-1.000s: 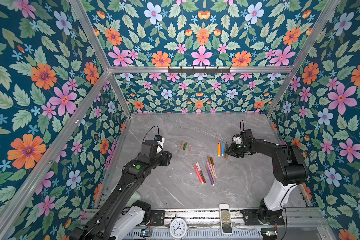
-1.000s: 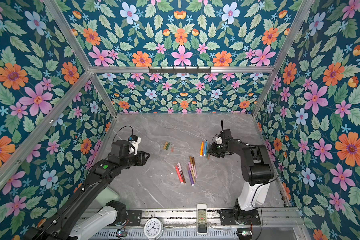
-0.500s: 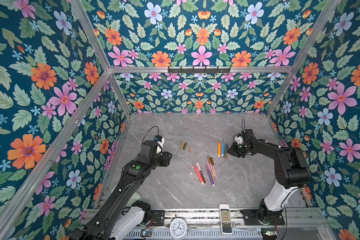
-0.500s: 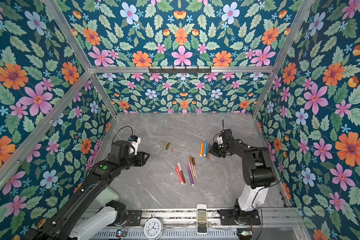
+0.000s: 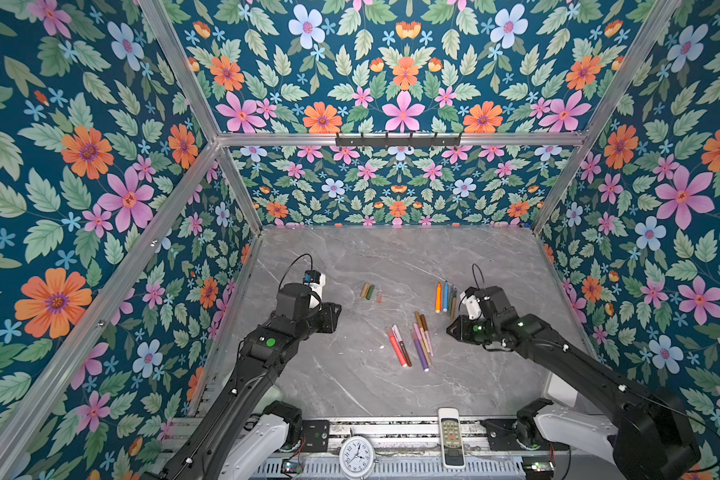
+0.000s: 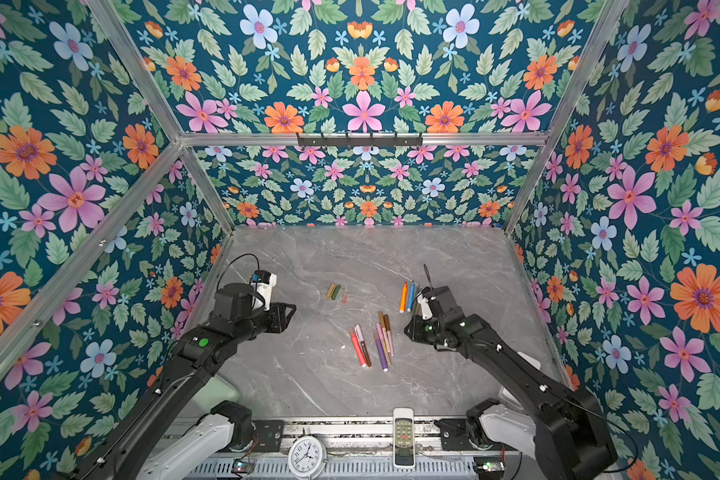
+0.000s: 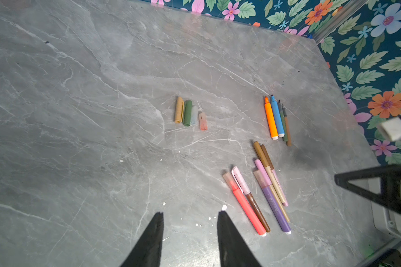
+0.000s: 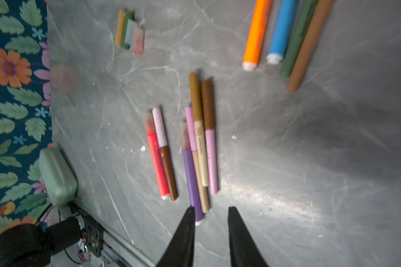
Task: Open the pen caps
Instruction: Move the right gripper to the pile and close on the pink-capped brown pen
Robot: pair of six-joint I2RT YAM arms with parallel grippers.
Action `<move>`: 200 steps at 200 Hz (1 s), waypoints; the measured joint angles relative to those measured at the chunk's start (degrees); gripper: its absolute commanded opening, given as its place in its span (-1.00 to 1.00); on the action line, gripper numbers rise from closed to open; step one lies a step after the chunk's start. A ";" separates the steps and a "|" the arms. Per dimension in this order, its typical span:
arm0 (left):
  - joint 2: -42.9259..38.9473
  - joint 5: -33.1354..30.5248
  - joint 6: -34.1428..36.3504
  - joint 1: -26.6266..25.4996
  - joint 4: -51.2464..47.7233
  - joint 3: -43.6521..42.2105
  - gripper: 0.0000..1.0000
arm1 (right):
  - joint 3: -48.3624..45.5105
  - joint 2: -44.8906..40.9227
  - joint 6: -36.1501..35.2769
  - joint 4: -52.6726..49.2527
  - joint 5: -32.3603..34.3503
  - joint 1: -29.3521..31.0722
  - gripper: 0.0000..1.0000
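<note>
Several capped pens (image 5: 410, 340) (image 6: 371, 340) lie side by side mid-table: red, brown, purple, tan and pink, with pink, brown and reddish pen caps on them (image 7: 262, 175). Farther back lie orange, blue, green and brown pens (image 5: 444, 297) (image 7: 277, 120) with bare tips. Loose pen caps (image 5: 371, 291) (image 7: 190, 113), tan, green, clear and reddish, lie left of them. My left gripper (image 5: 336, 318) (image 7: 190, 213) hovers open and empty, left of the capped pens. My right gripper (image 5: 452, 330) (image 8: 211, 208) is open and empty, just beyond the purple pen's (image 8: 192, 180) end.
A white remote (image 5: 451, 436) and a small clock (image 5: 356, 457) sit on the front rail. Flowered walls close the grey marble table (image 5: 350, 386) on three sides. A pale green case (image 8: 57, 175) stands at the front left.
My right gripper has drawn back from the bare-tipped pens toward the front, ending beside the capped cluster. The left arm has stayed put.
</note>
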 measured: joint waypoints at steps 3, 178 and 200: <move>-0.11 -0.13 -0.02 0.00 0.02 -0.02 -0.17 | -0.22 -0.15 0.35 -0.09 0.07 0.94 -0.46; -0.44 -1.36 -0.24 0.00 0.24 -0.66 -0.16 | 18.36 29.31 7.17 -0.42 14.23 24.98 -0.50; -0.72 -1.60 -0.37 0.00 0.28 -0.66 -0.16 | 19.12 31.65 7.17 -1.16 14.58 25.24 -0.51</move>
